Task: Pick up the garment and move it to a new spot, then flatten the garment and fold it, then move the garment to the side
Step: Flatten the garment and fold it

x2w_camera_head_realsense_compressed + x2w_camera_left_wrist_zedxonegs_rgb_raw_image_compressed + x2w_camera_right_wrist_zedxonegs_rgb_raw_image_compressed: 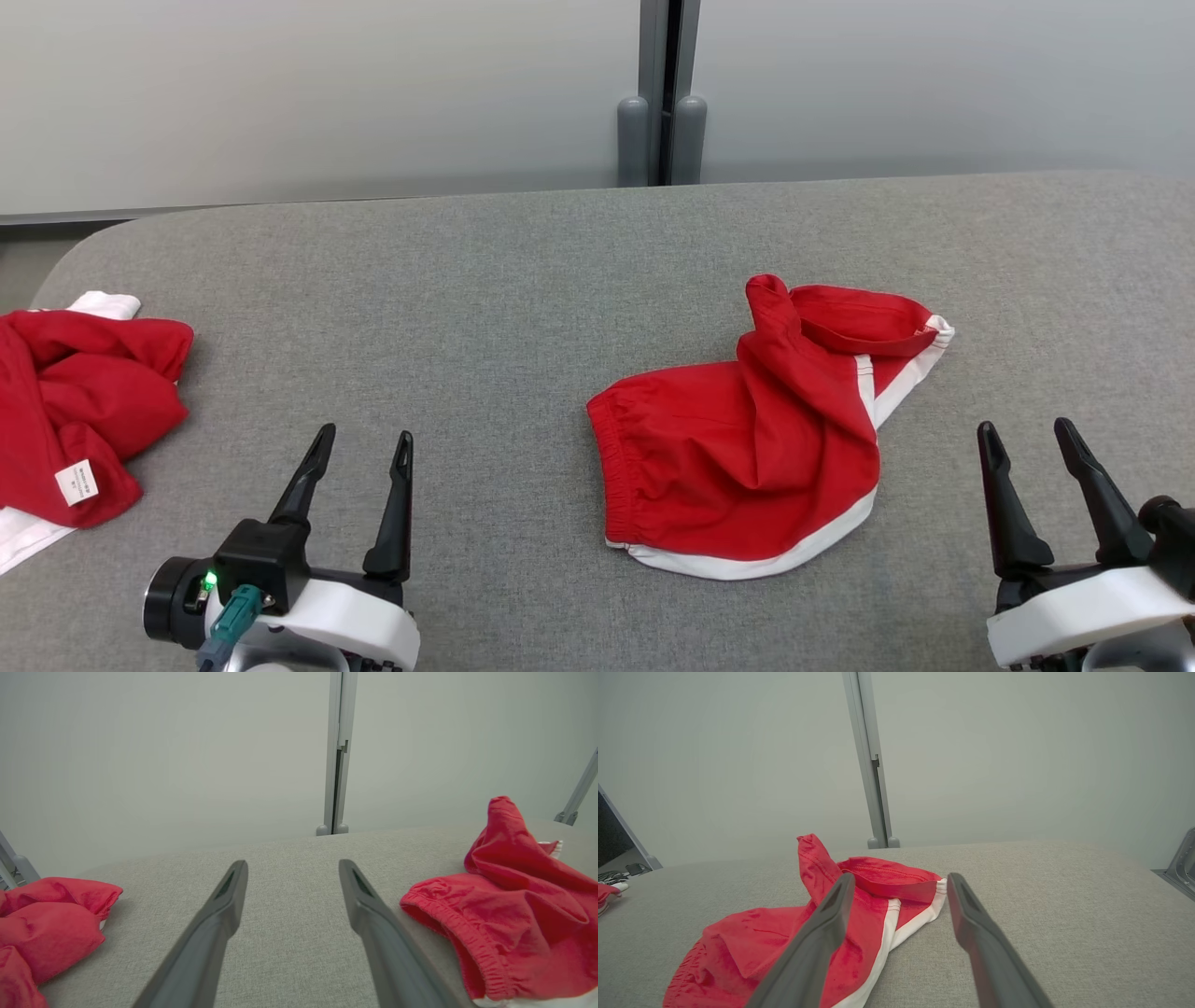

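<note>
The garment (747, 448) is a pair of red shorts with white trim, lying crumpled a little right of the middle of the grey table (485, 299). One leg is bunched and stands up at its far end. My left gripper (359, 446) is open near the front edge, well left of the shorts. My right gripper (1032, 437) is open to the right of the shorts, apart from the cloth. From the left wrist the garment (509, 914) lies right of my left gripper (292, 870). From the right wrist the garment (752, 938) lies left of and behind my right gripper (901, 882).
A second heap of red and white clothing (75, 411) lies at the table's left edge, also seen as a red heap (51, 924) from the left wrist. A pale wall with a grey post (661, 93) stands behind the table.
</note>
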